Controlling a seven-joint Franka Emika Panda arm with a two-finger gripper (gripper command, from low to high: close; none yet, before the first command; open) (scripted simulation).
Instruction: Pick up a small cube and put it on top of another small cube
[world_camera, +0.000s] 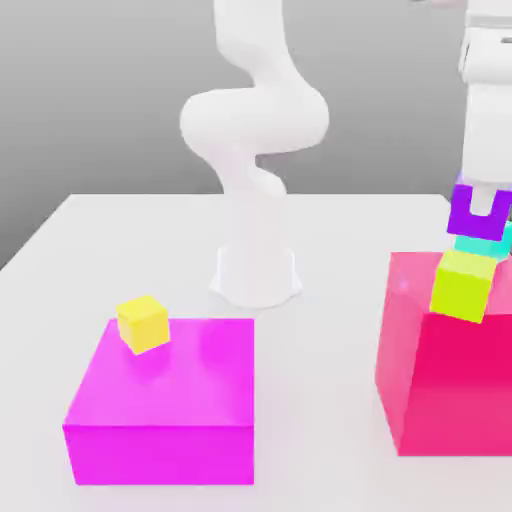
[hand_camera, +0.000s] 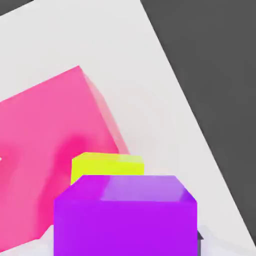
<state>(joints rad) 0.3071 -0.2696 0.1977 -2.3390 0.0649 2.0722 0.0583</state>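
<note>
Violet cube (world_camera: 468, 214), pinched in the claw (world_camera: 481, 210), is hovering just over the teal cube (world_camera: 478, 245) near the tabletop (world_camera: 120, 240) edge; lowering and releasing are remaining.

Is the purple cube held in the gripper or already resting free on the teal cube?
Held: the gripper is shut on the purple cube, right above the teal cube. Whether the cubes touch, cannot tell.

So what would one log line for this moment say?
gripper: shut on small purple cube | position: directly above small teal cube | lime-green cube: on pink block
</note>
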